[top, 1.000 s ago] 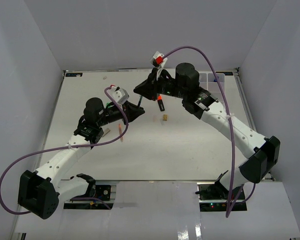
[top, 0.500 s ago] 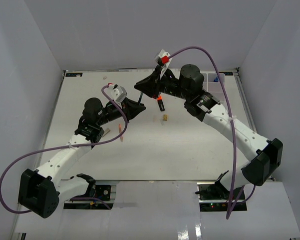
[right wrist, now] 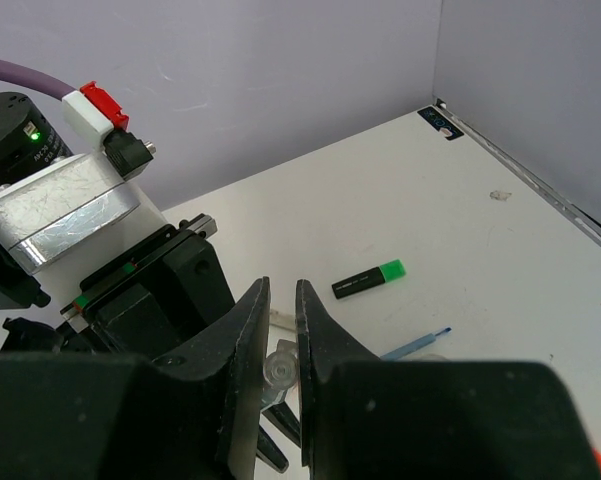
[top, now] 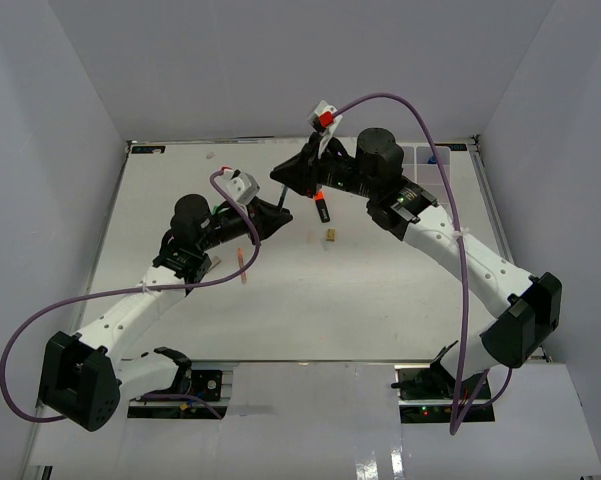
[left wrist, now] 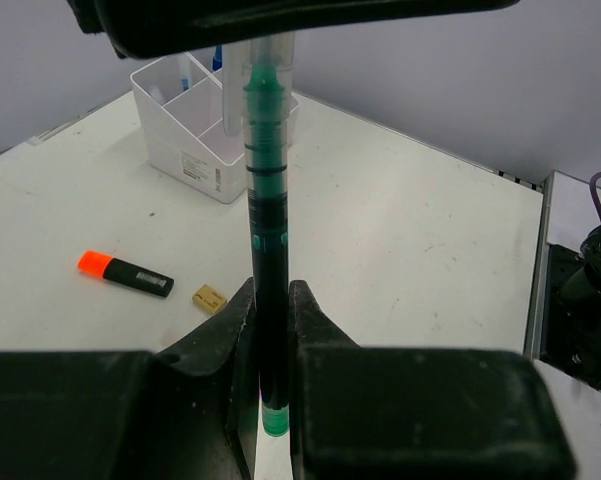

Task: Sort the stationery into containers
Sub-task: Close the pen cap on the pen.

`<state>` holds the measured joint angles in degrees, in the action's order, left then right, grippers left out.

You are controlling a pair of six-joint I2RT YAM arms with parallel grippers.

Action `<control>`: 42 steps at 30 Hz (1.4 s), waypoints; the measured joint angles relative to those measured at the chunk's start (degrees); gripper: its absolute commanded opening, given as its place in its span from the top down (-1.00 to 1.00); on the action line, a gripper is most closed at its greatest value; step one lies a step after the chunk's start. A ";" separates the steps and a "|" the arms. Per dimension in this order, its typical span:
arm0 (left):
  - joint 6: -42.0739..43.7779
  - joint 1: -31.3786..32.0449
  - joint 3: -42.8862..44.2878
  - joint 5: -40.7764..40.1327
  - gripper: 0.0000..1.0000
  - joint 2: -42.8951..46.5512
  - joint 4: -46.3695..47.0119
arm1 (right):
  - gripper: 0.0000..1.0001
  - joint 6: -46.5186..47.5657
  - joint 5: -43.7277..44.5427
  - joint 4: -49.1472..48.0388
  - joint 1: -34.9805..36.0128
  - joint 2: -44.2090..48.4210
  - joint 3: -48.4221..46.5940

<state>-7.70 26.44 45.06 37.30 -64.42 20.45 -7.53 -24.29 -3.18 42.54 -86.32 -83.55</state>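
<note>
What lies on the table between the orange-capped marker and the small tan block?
Nothing; the table is bare between marker and block, in the left wrist view.

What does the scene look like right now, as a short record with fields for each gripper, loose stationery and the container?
left gripper: shut on one end of green pen
right gripper: shut on the pen's clear other end
loose on table: orange-capped marker, tan block, green-capped marker, blue pen, pink stick
organiser box: beyond the orange-capped marker, blue items inside
</note>
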 measured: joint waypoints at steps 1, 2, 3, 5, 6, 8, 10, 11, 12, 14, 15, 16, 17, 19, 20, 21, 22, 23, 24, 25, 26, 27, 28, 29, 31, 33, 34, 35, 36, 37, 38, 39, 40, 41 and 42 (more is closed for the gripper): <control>0.02 0.02 0.00 -0.07 1.00 0.00 -0.04 | 0.85 0.00 -0.04 0.00 -0.02 0.00 0.04; 0.13 0.02 0.00 -0.20 1.00 -0.02 -0.11 | 0.85 0.00 -0.07 0.00 -0.07 -0.02 0.11; 0.20 0.02 0.00 -0.33 1.00 -0.02 -0.26 | 0.85 0.00 -0.07 0.00 -0.11 -0.02 0.17; 0.24 0.04 0.00 -0.48 1.00 -0.04 -0.57 | 0.85 0.00 -0.07 -0.04 -0.13 -0.02 0.48; 0.26 0.07 0.00 -0.50 1.00 -0.13 -0.59 | 0.85 0.00 -0.07 -0.04 -0.17 -0.04 0.55; 0.33 0.09 0.00 -0.48 1.00 -0.55 -0.59 | 0.85 0.02 -0.09 -0.02 -0.22 -0.24 0.61; 0.35 0.15 0.04 -0.46 1.00 -0.98 -0.74 | 0.85 0.04 -0.07 -0.09 -0.37 -0.57 0.87; 0.37 0.22 0.02 -0.52 1.00 -1.14 -1.01 | 0.85 0.02 -0.09 -0.15 -0.50 -0.74 0.98; 0.39 0.28 0.04 -0.63 1.00 -1.20 -1.31 | 0.85 0.00 -0.17 -0.28 -0.63 -0.94 1.16; 0.44 0.35 0.04 -0.87 1.00 -1.29 -2.32 | 0.85 0.00 -0.35 -0.44 -0.76 -1.14 1.60; 0.52 0.35 0.07 -0.96 1.00 -1.29 -2.99 | 0.85 -0.04 -0.42 -0.48 -0.83 -1.25 1.86; 0.63 0.37 0.09 -1.14 1.00 -1.29 -3.72 | 0.84 -0.04 -0.50 -0.63 -0.87 -1.40 2.12; 0.70 0.39 0.09 -1.27 1.00 -1.31 -4.11 | 0.85 -0.07 -0.52 -0.87 -0.92 -1.55 2.40; 0.85 0.44 0.24 -1.64 1.00 -1.38 -5.81 | 0.85 -0.15 -0.52 -1.11 -1.05 -1.81 2.86; 0.96 0.44 0.35 -1.79 1.00 -1.38 -6.73 | 0.85 -0.22 -0.50 -1.14 -1.09 -1.90 3.13; 1.07 0.46 0.39 -1.97 1.00 -1.38 -7.32 | 0.85 -0.22 -0.50 -1.14 -1.14 -1.92 3.37; 1.16 0.50 0.39 -2.05 1.00 -1.38 -7.63 | 0.85 -0.24 -0.44 -1.22 -1.22 -1.95 3.61; 1.27 0.55 0.39 -2.23 1.00 -1.38 -7.78 | 0.85 -0.28 -0.44 -1.27 -1.29 -1.95 3.76; 1.29 0.61 0.39 -2.34 1.00 -1.38 -7.85 | 0.85 -0.35 -0.35 -1.36 -1.31 -1.86 3.82; 1.36 0.63 0.39 -2.40 1.00 -1.38 -7.85 | 0.85 -0.39 -0.28 -1.36 -1.31 -1.75 3.87; 1.46 0.72 0.39 -2.45 1.00 -1.38 -7.80 | 0.85 -0.44 -0.26 -1.36 -1.31 -1.55 3.89; 1.55 0.76 0.39 -2.45 1.00 -1.36 -7.61 | 0.85 -0.44 -0.26 -1.29 -1.31 -1.29 3.91; 1.73 0.85 0.39 -2.43 1.00 -1.33 -7.19 | 0.85 -0.44 -0.26 -1.27 -1.31 -0.98 3.93; 1.75 0.94 0.39 -2.43 1.00 -1.18 -6.80 | 0.85 -0.52 -0.26 -1.27 -1.31 -0.59 3.93; 1.81 1.14 0.37 -2.36 1.00 -0.55 -6.12 | 0.85 -0.92 -0.31 -1.42 -1.29 0.42 4.15; 1.77 1.31 -0.04 -2.23 1.00 0.68 -5.05 | 0.85 -1.42 -0.63 -1.57 -1.20 1.66 4.28; 1.79 1.38 -0.70 -2.14 1.00 1.64 -4.02 | 0.85 -1.75 -1.09 -1.57 -1.09 2.25 4.33; 1.75 1.44 -1.29 -1.88 1.00 2.73 -3.61 | 0.85 -2.14 -1.49 -1.75 -0.83 2.95 4.61; 1.73 1.46 -1.81 -1.57 1.00 3.74 -3.37 | 0.85 -2.49 -1.79 -1.92 -0.57 3.54 4.70; 1.73 1.49 -2.47 -1.31 1.00 4.68 -2.95 | 0.85 -2.73 -2.03 -2.10 -0.31 4.09 5.01; 1.70 1.49 -3.48 -1.09 1.00 5.68 -1.92 | 0.85 -2.97 -2.32 -2.29 -0.07 4.57 5.31; 1.64 1.49 -4.39 -0.90 1.00 6.51 -1.11 | 0.85 -3.10 -2.71 -2.29 0.13 4.87 5.53; 1.51 1.49 -5.42 -0.83 1.00 7.30 -0.31 | 0.85 -3.26 -2.93 -2.29 0.37 5.05 5.79; 1.31 1.49 -6.43 -0.68 1.00 7.85 0.63 | 0.85 -3.50 -3.13 -2.21 0.59 5.35 5.97; 1.03 1.49 -7.54 -0.61 1.00 8.17 1.60 | 0.85 -3.65 -3.30 -2.12 0.74 5.38 6.12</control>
<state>-6.68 27.92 37.52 36.69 -56.25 22.04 -11.18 -27.59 -5.30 43.29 -80.95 -77.43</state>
